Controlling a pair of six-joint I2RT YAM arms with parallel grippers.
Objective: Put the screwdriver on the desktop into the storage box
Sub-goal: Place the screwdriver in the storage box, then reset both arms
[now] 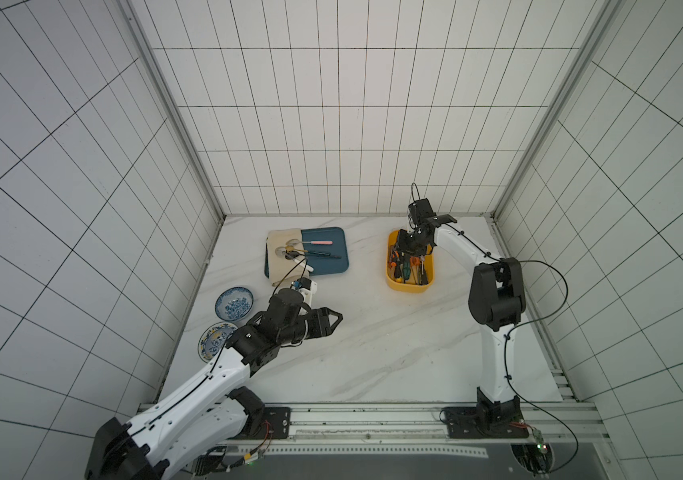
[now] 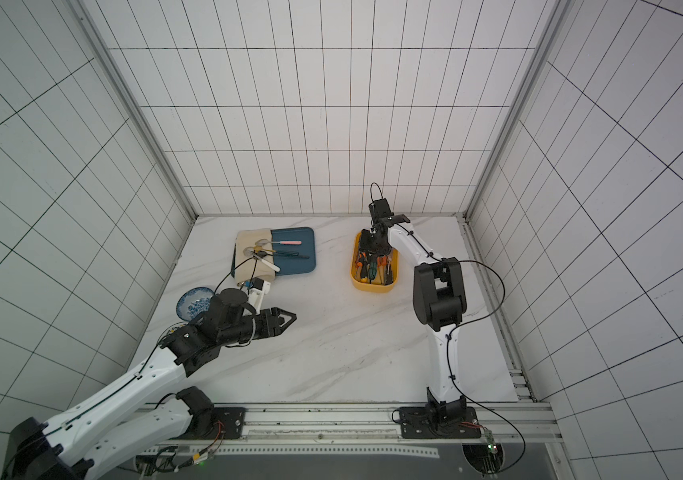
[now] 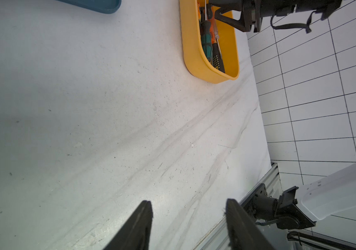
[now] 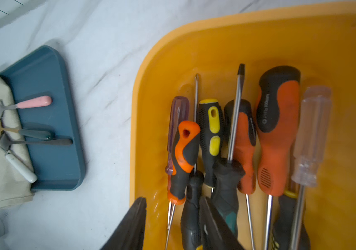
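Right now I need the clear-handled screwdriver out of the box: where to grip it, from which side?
Probably the clear handle, from above, jaws across its width: it lies flat at the row's end, uncovered, with bare box floor beside it.

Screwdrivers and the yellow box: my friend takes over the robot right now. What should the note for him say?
Left gripper: open, empty, above the desktop.
Right gripper: open, over the storage box, holding nothing.
Screwdrivers: lying in the storage box; in both top views none shows on the desktop.
Done: the putting away, as far as visible.
Left: likely just lift the right arm clear.
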